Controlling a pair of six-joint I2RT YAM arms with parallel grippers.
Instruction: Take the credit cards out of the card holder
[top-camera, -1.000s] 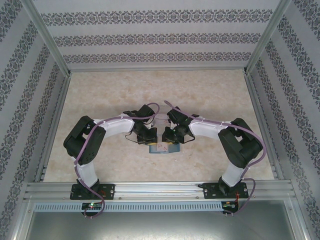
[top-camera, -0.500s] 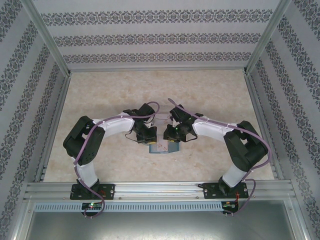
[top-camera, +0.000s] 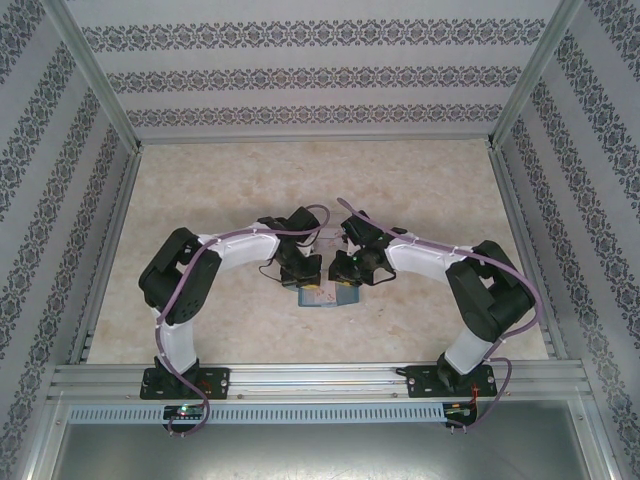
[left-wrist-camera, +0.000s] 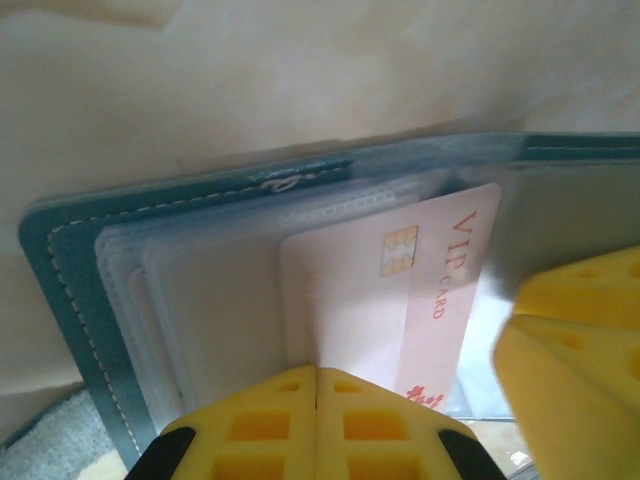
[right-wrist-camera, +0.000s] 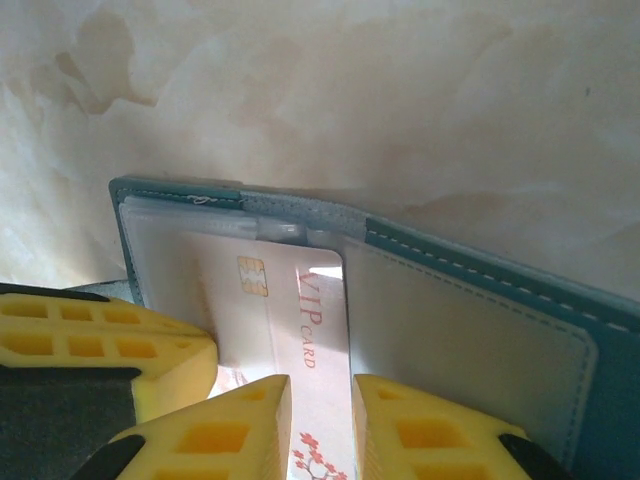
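Note:
The card holder (top-camera: 325, 298) lies open on the table between my two grippers, its teal rim (left-wrist-camera: 60, 300) around several clear sleeves. A pale pink credit card (left-wrist-camera: 360, 300) marked VIP sticks partway out of a sleeve. My left gripper (left-wrist-camera: 318, 372) is shut, with its tips against the near part of that card. I cannot tell whether it nips the card or a sleeve. My right gripper (right-wrist-camera: 320, 400) stands slightly open over the card (right-wrist-camera: 285, 300), a strip of the card showing through the gap. The holder's grey-blue inner flap (right-wrist-camera: 470, 340) lies to the left.
Both arms bend in over the holder from the sides, the left gripper (top-camera: 300, 272) and right gripper (top-camera: 348, 268) nearly touching. A clear tray (top-camera: 325, 238) lies just behind them. Patterned walls and metal rails (top-camera: 320, 375) bound the marbled table (top-camera: 220, 190).
The left arm has swung right, bringing its shut gripper closer over the holder. The right arm drew back slightly to the right, then held. The holder has not moved.

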